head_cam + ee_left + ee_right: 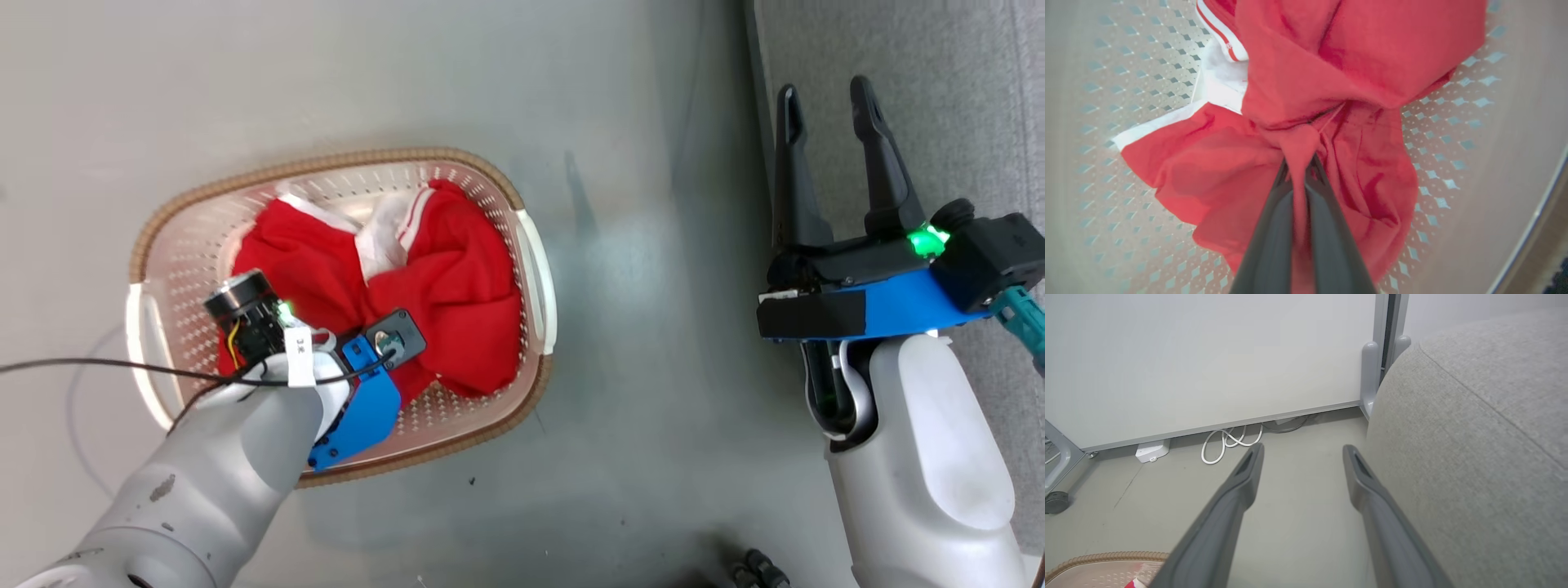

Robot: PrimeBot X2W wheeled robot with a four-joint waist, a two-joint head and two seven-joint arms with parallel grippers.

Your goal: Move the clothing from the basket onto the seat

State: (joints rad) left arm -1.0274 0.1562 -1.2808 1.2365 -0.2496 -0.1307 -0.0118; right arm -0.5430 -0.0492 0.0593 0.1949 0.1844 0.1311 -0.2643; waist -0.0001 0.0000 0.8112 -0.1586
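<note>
Step in hand: the pick-up. The left gripper (1299,164) is down inside the oval cream-white perforated plastic basket with a brown woven-look rim (326,167). Its two dark fingers are closed tight on a bunched fold of the bright red soft fabric clothing with white stripes and trim (457,278).
Lift: not yet made, I judge. The red fabric spreads over the basket's bottom around the pinch.
Where the clothing is: all in the basket, heaped from the middle towards one end. None lies on the part of the seat I can see.
Basket: stands on the pale grey floor (653,327), to the robot's left of the seat and well apart from it.
Right gripper (824,88): fingers spread wide, holding nothing, raised just beside the rounded edge of the large grey fabric-upholstered seat (939,98).
Next move: probably a lift high enough for the cloth to clear the woven rim, then a carry rightwards across the floor to the seat, and a release there.
Care needed: the hold is on a narrow fold. The garments look twisted together, so several may rise at once, or the fold may slip free.
Hidden: from the head view, the left wrist and its blue bracket cover the fingers and the pinch itself.
Cut off: the seat runs out of view at the right, so its full top cannot be checked.
Hard to tell: how many garments there are, and how deep the fold sits between the fingers.
</note>
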